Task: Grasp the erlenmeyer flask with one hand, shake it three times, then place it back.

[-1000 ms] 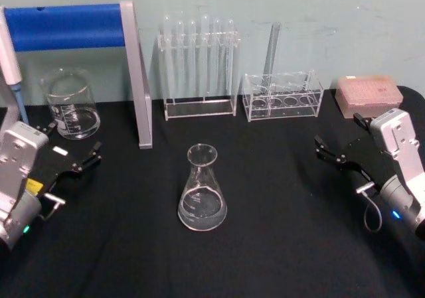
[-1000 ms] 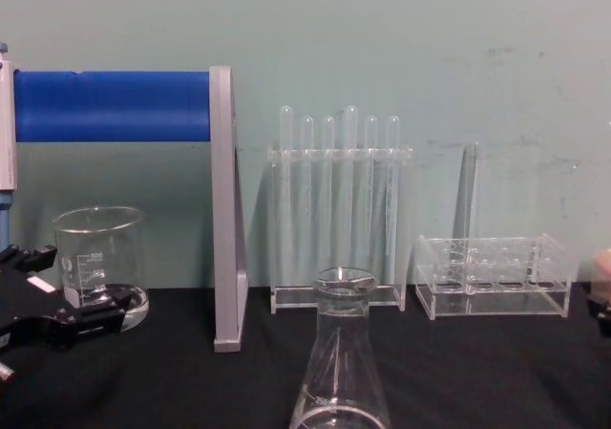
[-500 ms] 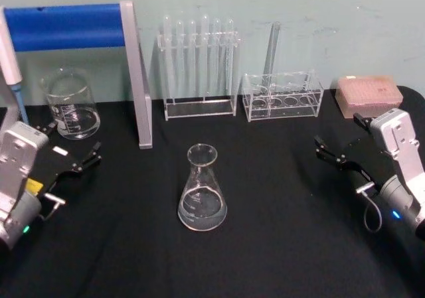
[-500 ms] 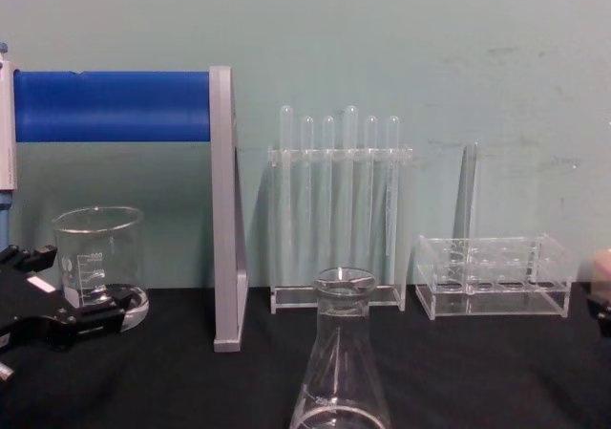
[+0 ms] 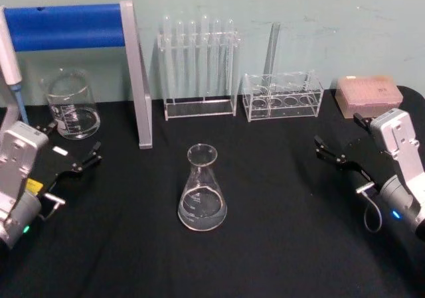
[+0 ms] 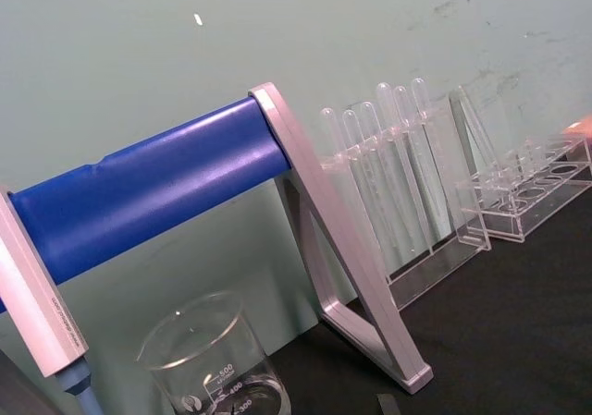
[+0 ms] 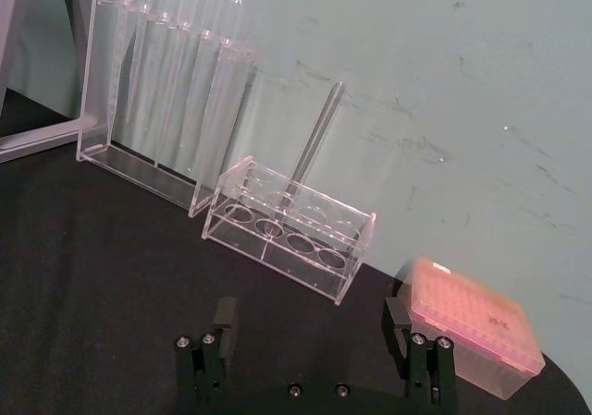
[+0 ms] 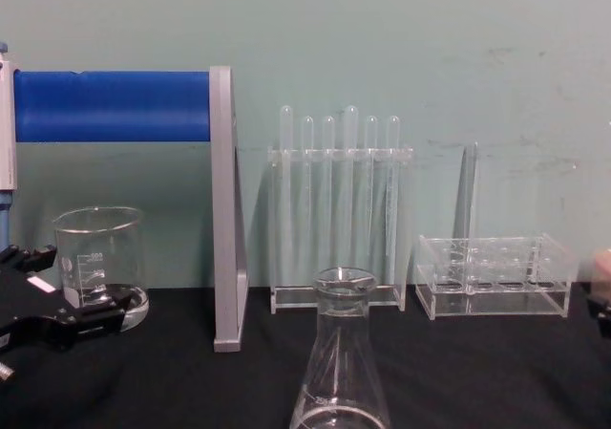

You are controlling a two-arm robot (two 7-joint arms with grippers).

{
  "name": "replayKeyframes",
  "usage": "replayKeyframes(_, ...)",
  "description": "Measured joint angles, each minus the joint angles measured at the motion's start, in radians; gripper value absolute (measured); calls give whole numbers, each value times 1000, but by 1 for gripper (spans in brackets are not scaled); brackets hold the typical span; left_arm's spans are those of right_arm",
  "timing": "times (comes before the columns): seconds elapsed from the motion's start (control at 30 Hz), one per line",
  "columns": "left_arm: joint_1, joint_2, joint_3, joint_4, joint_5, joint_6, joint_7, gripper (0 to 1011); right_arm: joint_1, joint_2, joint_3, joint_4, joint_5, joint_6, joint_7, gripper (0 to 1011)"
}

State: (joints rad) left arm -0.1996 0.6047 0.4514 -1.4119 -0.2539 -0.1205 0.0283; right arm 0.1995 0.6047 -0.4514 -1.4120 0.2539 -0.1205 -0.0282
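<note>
The erlenmeyer flask (image 5: 202, 190) stands upright in the middle of the black table, clear glass with a little liquid in its wide base. In the chest view the flask (image 8: 342, 362) rises at the bottom centre. My left gripper (image 5: 72, 144) rests open at the table's left side, well away from the flask and close to the beaker. At the right side my right gripper (image 5: 339, 133) is open too, pointing toward the racks, with nothing between its fingers. The right wrist view shows the right gripper (image 7: 310, 318) with its jaws spread wide.
A glass beaker (image 5: 70, 105) sits back left beside a grey stand with a blue bar (image 5: 136, 79) and a pipette (image 5: 12, 59). A test tube rack (image 5: 198, 66), a low clear rack (image 5: 282, 95) and a pink tip box (image 5: 368, 93) line the back.
</note>
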Motion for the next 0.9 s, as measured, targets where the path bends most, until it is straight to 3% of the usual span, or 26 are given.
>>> replayKeyframes(0.2, 0, 0, 0, 0, 0, 0, 0, 1001, -4, 0, 5, -4, 5, 0, 10, 1000)
replayKeyframes(0.6, 0, 0, 0, 0, 0, 0, 0, 1001, -72, 20, 72, -92, 112, -16, 135, 1000)
replayKeyframes(0.9, 0, 0, 0, 0, 0, 0, 0, 1001, -108, 42, 100, -148, 239, -18, 319, 1000)
